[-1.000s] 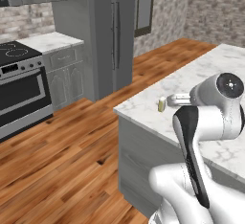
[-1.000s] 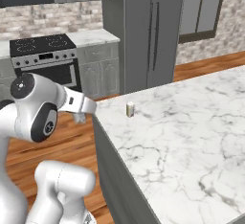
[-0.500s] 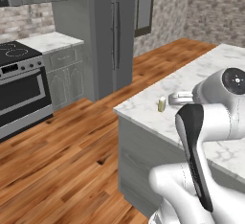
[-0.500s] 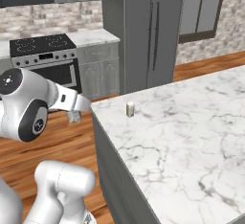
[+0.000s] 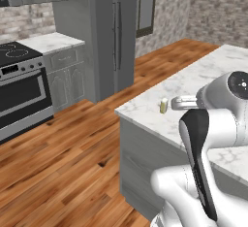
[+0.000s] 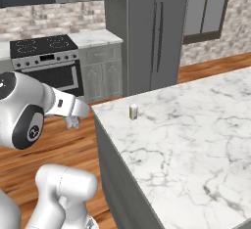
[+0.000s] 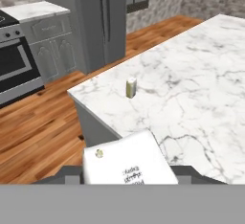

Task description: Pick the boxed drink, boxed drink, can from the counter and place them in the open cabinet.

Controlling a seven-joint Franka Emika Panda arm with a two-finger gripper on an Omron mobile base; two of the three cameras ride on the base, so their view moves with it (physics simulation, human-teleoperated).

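One boxed drink (image 7: 127,166) fills tool (image 7: 129,173).

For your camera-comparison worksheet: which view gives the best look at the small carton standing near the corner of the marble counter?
The hand view: the boxed drink stands upright there, unobstructed, both faces visible. The right base view shows it smaller; in the left base view it sits beside the robot's arm.

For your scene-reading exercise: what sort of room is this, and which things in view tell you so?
Most likely a home kitchen. A stove with an oven door stands against a brick wall, a tall grey fridge stands beside it, and a marble counter fills the foreground.
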